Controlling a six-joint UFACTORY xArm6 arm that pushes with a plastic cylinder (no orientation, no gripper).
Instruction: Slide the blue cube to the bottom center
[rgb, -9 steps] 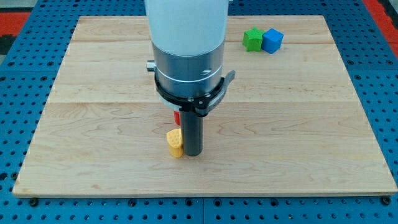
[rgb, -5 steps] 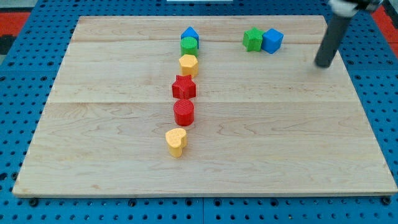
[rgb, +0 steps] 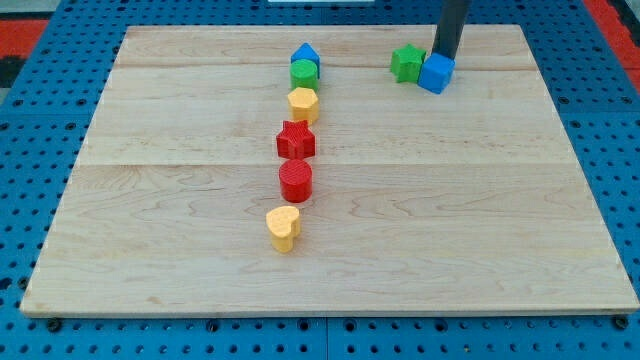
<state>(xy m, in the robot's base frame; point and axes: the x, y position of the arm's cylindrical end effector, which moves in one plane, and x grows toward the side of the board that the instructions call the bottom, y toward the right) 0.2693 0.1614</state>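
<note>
Wooden and pale, the desk (rgb: 480, 220) fills nearly the whole view, a planked board lying on a blue perforated surface (rgb: 30, 330) that frames it on all sides. The dark rod comes down from the view's top right, and its lower end, my tip (rgb: 442, 57), stands at the top edge of the blue cube (rgb: 437, 73), touching it or just short of it; which one cannot be told. The arm carries no claw, so there is nothing to be apart or together. The blue cube sits near the view's top right, tilted a little, with a green block (rgb: 406, 63) of irregular shape just beside it on the view's left, the two touching or nearly so. Well apart from that pair, a column of six blocks runs down the middle of the board. From the top it holds a blue block with a peaked top (rgb: 305, 55), a green block (rgb: 304, 73) touching it below, a yellow hexagonal block (rgb: 303, 103), a red star (rgb: 296, 140), a red cylinder (rgb: 296, 181) and a yellow heart-shaped block (rgb: 283, 227) lowest of all
</note>
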